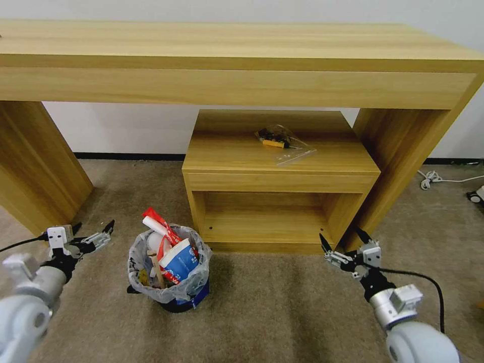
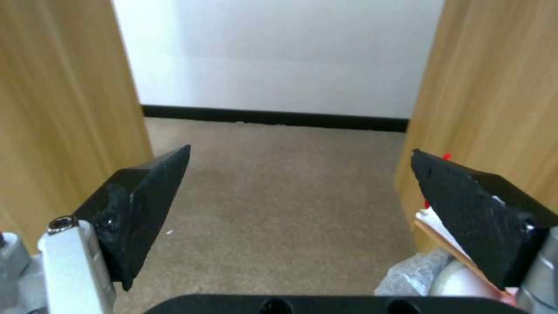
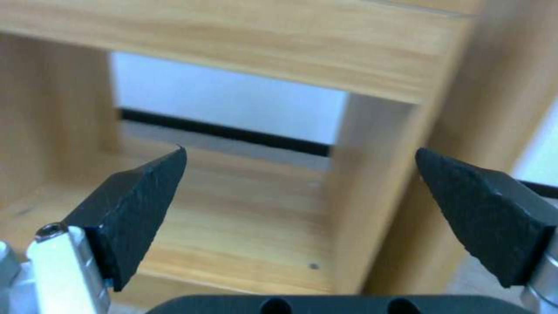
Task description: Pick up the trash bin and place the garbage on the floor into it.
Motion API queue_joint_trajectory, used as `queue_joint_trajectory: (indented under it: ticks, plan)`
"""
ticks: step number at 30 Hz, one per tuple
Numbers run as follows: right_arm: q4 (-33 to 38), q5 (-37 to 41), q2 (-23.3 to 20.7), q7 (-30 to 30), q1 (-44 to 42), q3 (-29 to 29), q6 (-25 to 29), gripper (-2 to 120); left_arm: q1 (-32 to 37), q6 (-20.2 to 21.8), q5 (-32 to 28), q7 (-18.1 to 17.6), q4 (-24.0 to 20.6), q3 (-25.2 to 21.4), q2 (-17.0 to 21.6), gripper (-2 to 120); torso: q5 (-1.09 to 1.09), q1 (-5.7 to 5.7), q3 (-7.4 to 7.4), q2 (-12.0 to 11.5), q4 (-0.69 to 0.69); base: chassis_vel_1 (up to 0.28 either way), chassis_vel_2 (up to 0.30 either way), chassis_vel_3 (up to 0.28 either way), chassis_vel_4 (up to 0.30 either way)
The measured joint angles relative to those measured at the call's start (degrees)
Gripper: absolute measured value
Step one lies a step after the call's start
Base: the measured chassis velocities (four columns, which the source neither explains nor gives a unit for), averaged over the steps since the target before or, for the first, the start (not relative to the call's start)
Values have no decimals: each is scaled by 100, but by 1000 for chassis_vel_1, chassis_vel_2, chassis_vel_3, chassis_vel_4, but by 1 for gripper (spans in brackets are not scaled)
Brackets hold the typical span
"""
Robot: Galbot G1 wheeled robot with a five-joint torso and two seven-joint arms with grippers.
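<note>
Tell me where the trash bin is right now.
In the head view the trash bin stands on the carpet left of centre, in front of the small wooden shelf unit, nearer the left gripper.

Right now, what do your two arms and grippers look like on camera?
Both arms are pale grey with rounded joints and silver wrist sections. The left gripper and right gripper each have a black and silver body with white blocks and two black, rough-textured, wedge-shaped fingers. A black cable runs along each wrist.
</note>
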Motion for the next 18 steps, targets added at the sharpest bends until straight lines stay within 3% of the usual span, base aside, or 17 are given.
queue_joint_trajectory:
  ticks: [3, 10, 18]
  plan:
    - [124, -57, 136, 411, -175, -53, 164, 100, 21, -320, 265, -191, -21, 154, -293, 100, 1, 0, 0, 0, 1, 0, 0, 0, 0]
    - [595, -165, 376, 492, -645, -22, 237, 100, 164, -779, 446, -346, -193, 451, -912, 100, 1, 0, 0, 0, 2, 0, 0, 0, 0]
    - [889, -243, 573, 267, -1483, 329, 695, 100, 697, -858, 643, -118, -677, 676, -1030, 100, 1, 0, 0, 0, 1, 0, 0, 0, 0]
